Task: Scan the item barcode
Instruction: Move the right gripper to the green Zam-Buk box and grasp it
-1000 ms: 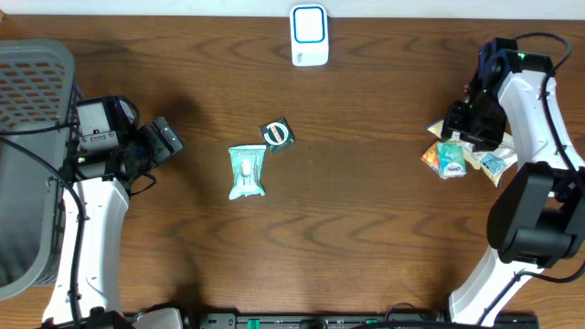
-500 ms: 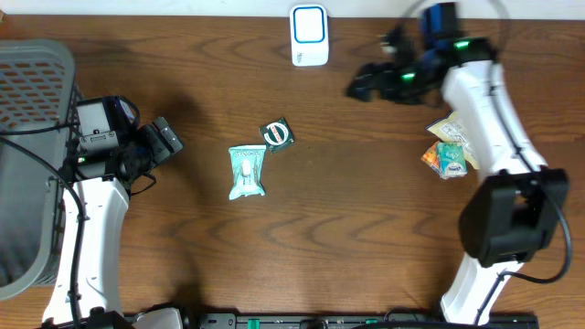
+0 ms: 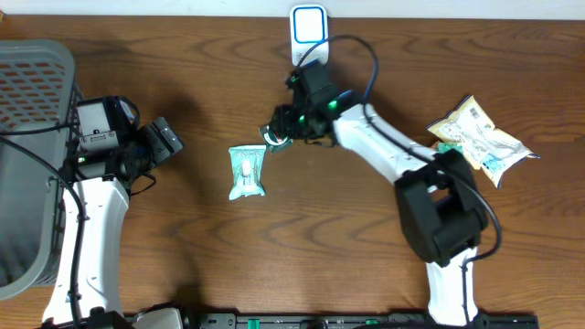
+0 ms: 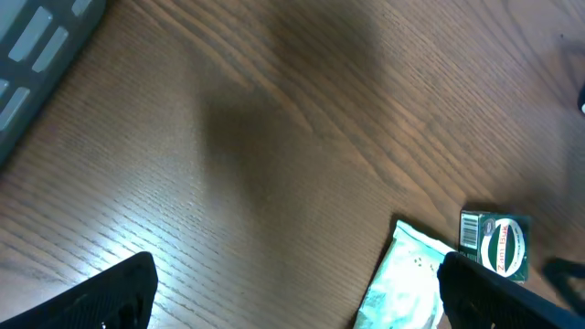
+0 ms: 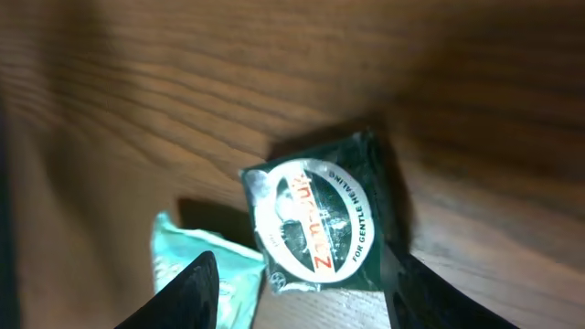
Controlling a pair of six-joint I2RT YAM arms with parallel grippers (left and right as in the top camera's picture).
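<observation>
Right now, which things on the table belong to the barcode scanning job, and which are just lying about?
In the job: dark green packet, right gripper with its jaws either side of it, white scanner.
Lying about, for now: pale green packet, snack bags, grey basket.

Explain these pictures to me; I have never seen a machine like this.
These are two robot arms at a wooden table. The wide picture looks down from above; the other two come from a camera on each wrist. The left arm sits by a grey basket, the left fingers spread with nothing between them. The right arm reaches to the middle, the right fingers apart on either side of a small dark green box; nothing is lifted. Beside it lies a teal packet. A white scanner stands at the far edge, and snack packets lie on the right.
</observation>
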